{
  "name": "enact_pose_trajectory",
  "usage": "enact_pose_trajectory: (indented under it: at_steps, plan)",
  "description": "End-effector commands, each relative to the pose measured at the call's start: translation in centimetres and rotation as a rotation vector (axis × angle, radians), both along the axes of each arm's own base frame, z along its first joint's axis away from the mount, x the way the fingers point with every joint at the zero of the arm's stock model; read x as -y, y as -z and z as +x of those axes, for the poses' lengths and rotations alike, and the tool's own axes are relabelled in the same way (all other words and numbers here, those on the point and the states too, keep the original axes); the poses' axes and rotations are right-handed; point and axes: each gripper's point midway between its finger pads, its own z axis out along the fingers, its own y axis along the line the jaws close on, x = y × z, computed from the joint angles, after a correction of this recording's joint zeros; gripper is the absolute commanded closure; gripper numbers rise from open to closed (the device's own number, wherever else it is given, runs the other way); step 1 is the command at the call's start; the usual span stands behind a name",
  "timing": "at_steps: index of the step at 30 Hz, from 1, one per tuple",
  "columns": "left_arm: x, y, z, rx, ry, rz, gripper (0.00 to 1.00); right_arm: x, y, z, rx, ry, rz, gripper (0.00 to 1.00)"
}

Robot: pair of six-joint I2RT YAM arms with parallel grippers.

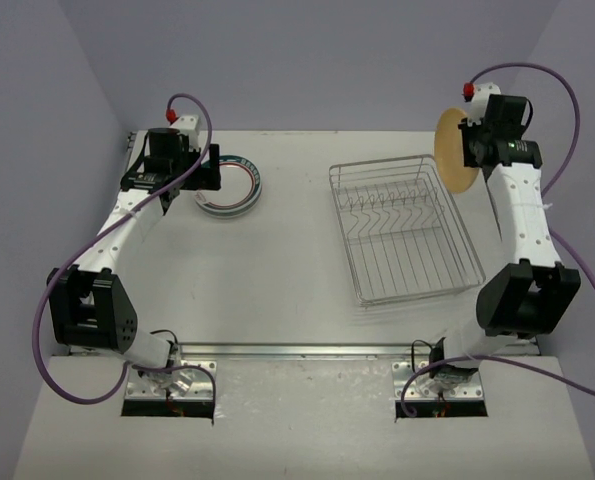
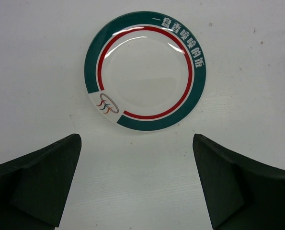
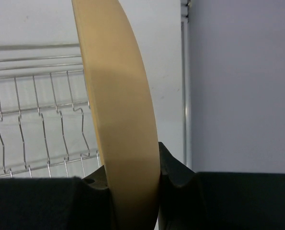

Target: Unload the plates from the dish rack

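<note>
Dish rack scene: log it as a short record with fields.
dish rack: empty
tan plate: on edge, at the rack's far right corner
right claw: shut on tan plate
ringed plates: stacked on table, left of the rack
left claw: open, empty, near ringed plates

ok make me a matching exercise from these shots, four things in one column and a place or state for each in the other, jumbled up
Things
1. tan plate
2. ringed plate
3. dish rack
4. left gripper

Places or states
A. jaws wide apart, holding nothing
B. silver wire, no plates in it
C. lying flat on the table
D. held on edge in the right gripper

Pairs: 1-D, 2-C, 3-B, 4-A
</note>
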Motion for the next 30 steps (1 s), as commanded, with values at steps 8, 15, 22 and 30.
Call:
enact_pose_trajectory:
  at_steps: [8, 15, 22, 30]
  plan:
    - [12.9, -10.9, -7.4, 0.162, 0.688, -0.501, 0.0, -13.2, -10.4, -4.4, 0.25, -0.452, 0.407, 1.0]
    - [15.2, -13.7, -10.6, 0.161, 0.816, -0.604, 0.0, -27.3, -6.7, -11.7, 0.085, -0.831, 0.682, 1.0]
    - [16.8, -12.3, -11.4, 0.144, 0.834, -0.519, 0.0, -32.0, -5.3, -14.1, -0.037, -0.961, 0.766, 1.0]
    - [19.0, -10.2, -12.2, 0.112, 0.875, -0.414, 0.19, -35.0, -5.4, -15.5, -0.109, -1.07, 0.826, 1.0]
